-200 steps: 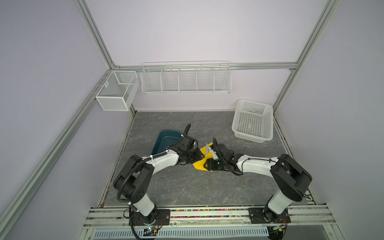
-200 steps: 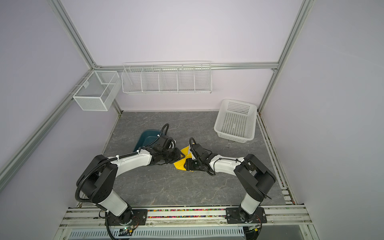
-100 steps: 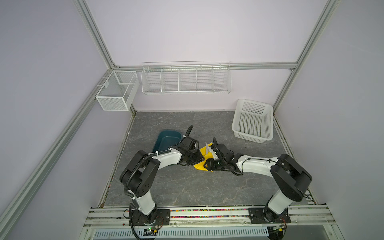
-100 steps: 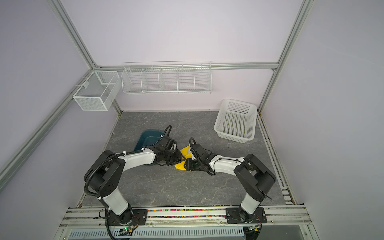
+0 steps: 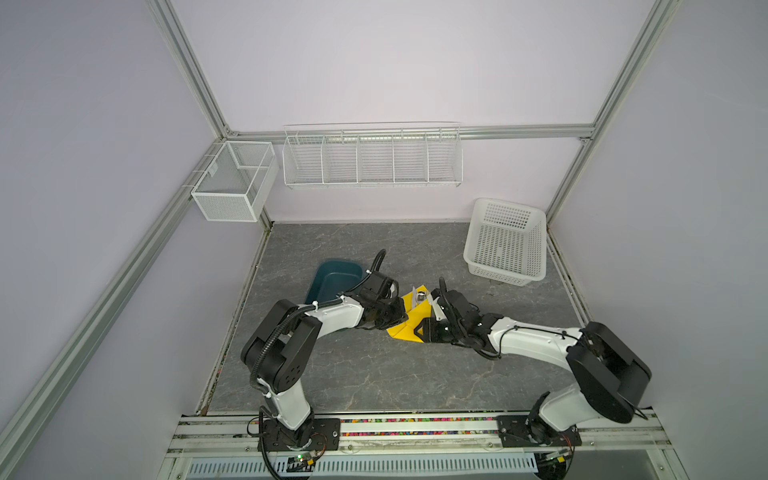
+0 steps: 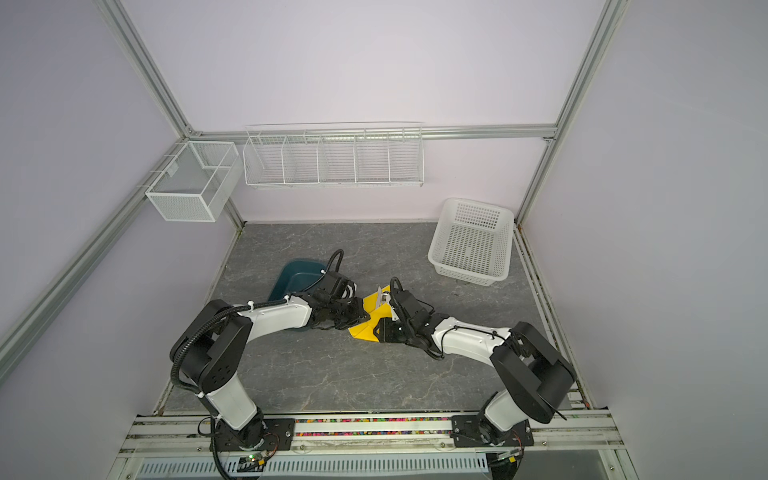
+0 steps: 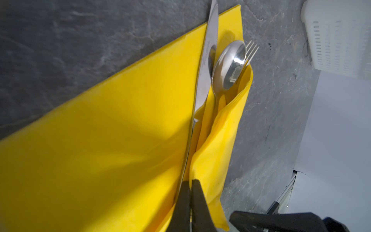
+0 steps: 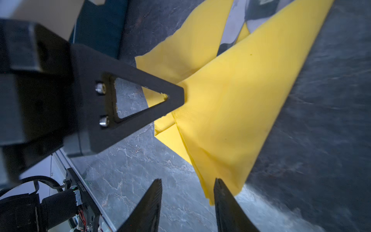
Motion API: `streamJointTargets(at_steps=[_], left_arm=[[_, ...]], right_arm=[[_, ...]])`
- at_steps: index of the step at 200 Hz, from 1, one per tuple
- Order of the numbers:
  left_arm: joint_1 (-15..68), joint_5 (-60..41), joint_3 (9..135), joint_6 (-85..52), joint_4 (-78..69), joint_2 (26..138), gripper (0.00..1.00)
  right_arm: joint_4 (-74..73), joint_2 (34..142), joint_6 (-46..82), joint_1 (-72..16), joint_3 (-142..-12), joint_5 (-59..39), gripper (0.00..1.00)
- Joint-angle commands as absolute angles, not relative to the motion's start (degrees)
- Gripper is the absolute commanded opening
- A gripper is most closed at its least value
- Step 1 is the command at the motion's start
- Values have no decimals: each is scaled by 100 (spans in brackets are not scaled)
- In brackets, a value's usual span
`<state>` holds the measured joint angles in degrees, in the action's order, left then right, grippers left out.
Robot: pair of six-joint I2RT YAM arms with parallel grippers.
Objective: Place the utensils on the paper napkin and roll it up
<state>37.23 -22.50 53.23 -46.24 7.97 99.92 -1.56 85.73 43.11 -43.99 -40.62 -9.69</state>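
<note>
the napkin [image 7: 100,150] is a thin, matte yellow paper sheet, soft and lightly creased. it lies on the table [image 7: 60,50], a dark grey slab with pale veins like marble. one side of the sheet is folded up over the cutlery and makes a long pocket. three shiny steel pieces stick out of this pocket: the knife [image 7: 208,50] with a long flat blade and a finely toothed edge, the spoon [image 7: 228,64] with a smooth oval bowl like a mirror, and the thin tines of the fork [image 7: 252,50] just behind the spoon

the left gripper [image 7: 190,182] has flat black fingers [image 7: 198,200] pressed together with no gap. they pinch the folded part of the napkin, just beside the knife handle; if the handle is caught too, i cannot tell. in the right wrist view the paper wrinkles toward the tip of the triangular finger

the right gripper [image 8: 187,188] has its black ribbed fingers [image 8: 150,204] spread, with bare table between them, and it holds nothing. a pointed corner of the folded napkin lies just beside one finger

in both top views the napkin lies between the two grippers, near the smooth teal tub [image 5: 332,276]; the white perforated basket [image 5: 505,245] stands well apart
</note>
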Motion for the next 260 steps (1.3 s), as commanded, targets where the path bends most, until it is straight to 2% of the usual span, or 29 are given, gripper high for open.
streamJointTargets(at_steps=[1, 51, 76, 147, 222, 260], left_arm=[[3705, -2317, 5252, -4555, 737, 9951, 0], [3700, -2464, 5180, -4518, 750, 9850, 1], [3700, -2497, 5164, -4500, 743, 9913, 1], [3700, -2434, 5213, -4462, 790, 9973, 1], [3696, -2245, 5420, -4241, 1055, 10090, 1], [3691, -2163, 5498, -4151, 1154, 10125, 1]], right_arm=[[-394, 8314, 4722, -4200, -3775, -903, 41], [-561, 8260, 5102, -3971, -3536, -1147, 25], [-600, 8540, 5050, -4003, -3695, -1450, 20], [-753, 9040, 4926, -4087, -3848, -1746, 19], [-360, 9294, 4796, -4275, -3954, -1553, 20], [323, 9308, 4618, -4311, -4175, -1239, 20]])
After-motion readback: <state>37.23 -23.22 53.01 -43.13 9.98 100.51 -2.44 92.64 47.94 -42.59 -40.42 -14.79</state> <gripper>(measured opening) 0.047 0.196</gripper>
